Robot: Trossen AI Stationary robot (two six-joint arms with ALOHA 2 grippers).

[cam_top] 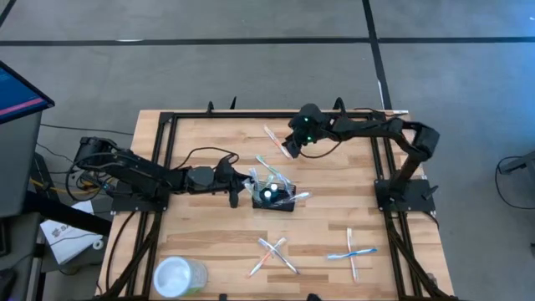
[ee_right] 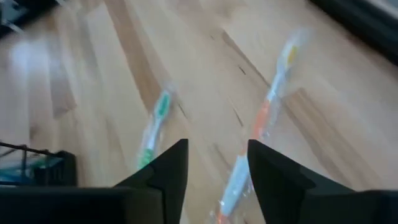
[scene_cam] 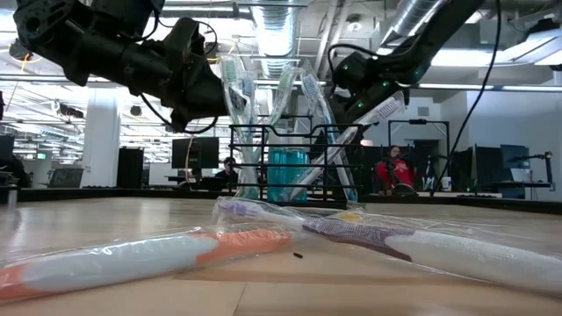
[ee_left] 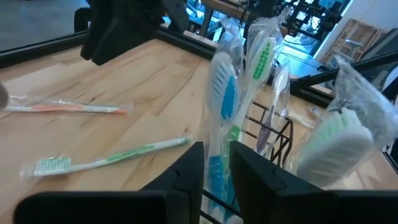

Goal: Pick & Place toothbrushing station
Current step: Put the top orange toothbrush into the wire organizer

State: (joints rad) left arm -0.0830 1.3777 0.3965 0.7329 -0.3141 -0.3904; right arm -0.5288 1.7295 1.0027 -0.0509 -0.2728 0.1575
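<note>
Starting at the desk's (cam_top: 201, 242) left front corner, the clear round cup (cam_top: 178, 276) stands alone and plays no part in the work. Moving right, the left gripper (ee_left: 216, 163) reaches in from the left side to just beside the toothbrushing station (cam_top: 274, 197), the small black wire-mesh caddy sitting near the middle of the desk. Its jaws are parted a little, with a blue wrapped toothbrush (ee_left: 224, 106) standing upright in the caddy and showing in the gap between them; whether they are touching it cannot be told. The caddy already holds several wrapped brushes leaning against each other (the low view shows at least three handles rising from it), so a good part of the loading appears done. Behind the caddy, a green toothbrush (cam_top: 266, 165) and an orange one (cam_top: 273, 136) lie on the bare wood. The right gripper (ee_right: 217, 160) hovers over that pair with its jaws open and nothing in them, which reads as lining up for a pick. Toward the front, two crossed brushes (cam_top: 272, 255) lie right of the cup, and two more (cam_top: 352, 252) lie further right. By this count roughly six brushes are left on the desk, so the task looks somewhere around halfway.
</note>
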